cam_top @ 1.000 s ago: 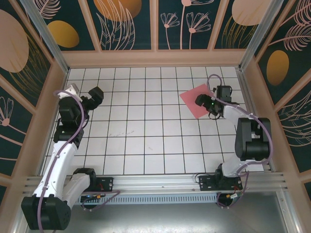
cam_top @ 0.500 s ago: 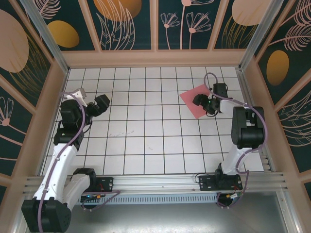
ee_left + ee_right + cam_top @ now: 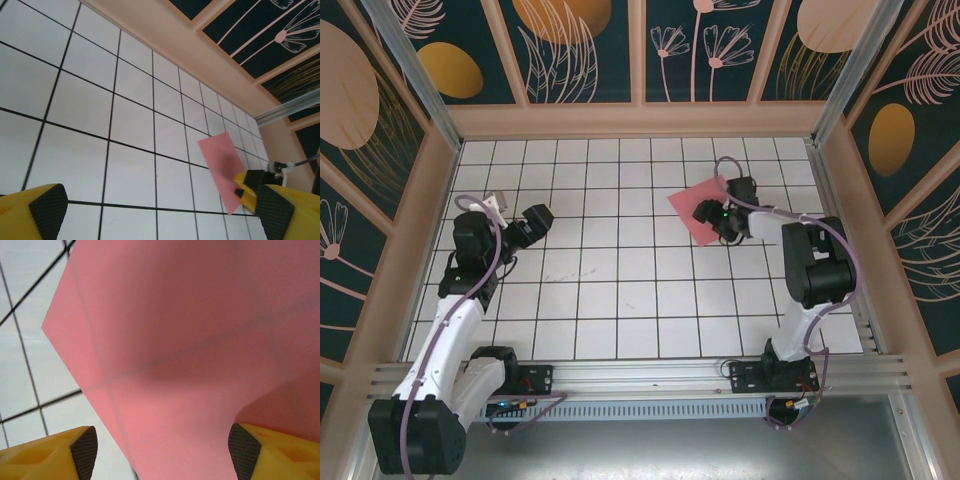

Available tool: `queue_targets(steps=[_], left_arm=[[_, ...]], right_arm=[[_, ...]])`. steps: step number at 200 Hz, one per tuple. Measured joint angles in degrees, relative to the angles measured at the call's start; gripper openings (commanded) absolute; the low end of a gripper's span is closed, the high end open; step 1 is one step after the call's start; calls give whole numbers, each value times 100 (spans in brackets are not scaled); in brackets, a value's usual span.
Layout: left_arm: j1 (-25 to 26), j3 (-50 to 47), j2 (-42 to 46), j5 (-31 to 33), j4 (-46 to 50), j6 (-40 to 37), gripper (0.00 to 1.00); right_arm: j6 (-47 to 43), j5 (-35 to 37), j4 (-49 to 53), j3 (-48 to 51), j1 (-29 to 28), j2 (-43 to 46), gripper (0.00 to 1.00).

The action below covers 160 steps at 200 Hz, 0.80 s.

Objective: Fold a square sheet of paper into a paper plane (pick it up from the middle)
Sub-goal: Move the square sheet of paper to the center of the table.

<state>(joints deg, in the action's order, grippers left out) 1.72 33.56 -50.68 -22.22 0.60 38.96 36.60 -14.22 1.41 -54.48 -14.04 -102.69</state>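
White tiles ruled with black lines cover the counter [image 3: 620, 300], which is walled by dark floral panels [image 3: 580, 50]. The square sheet of paper [image 3: 686, 202] lies flat toward the far right of the counter. The right gripper [image 3: 704, 215] is down on the sheet's near part. Seen from the wrist, its jaws stand well apart. One pad [image 3: 85, 452] sits over tile just off the sheet's edge, and the other pad [image 3: 243, 452] sits on the paper. Whether the sheet is pinched I cannot tell. The left gripper [image 3: 537, 219] hangs over bare tiles on the left, well apart from the sheet, with its jaws fully spread and holding nothing.
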Motion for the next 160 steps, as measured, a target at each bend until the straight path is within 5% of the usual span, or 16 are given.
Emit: queue_targets(steps=[77,160], left_arm=[[387,-658,-275,-243,-737,726,99],[1943,-848,-1491,188,-1556,1005,99]], right_arm=[[1648,315,-256,789,-2015,732,75],[107,-127,254,-378,-507,256,71]])
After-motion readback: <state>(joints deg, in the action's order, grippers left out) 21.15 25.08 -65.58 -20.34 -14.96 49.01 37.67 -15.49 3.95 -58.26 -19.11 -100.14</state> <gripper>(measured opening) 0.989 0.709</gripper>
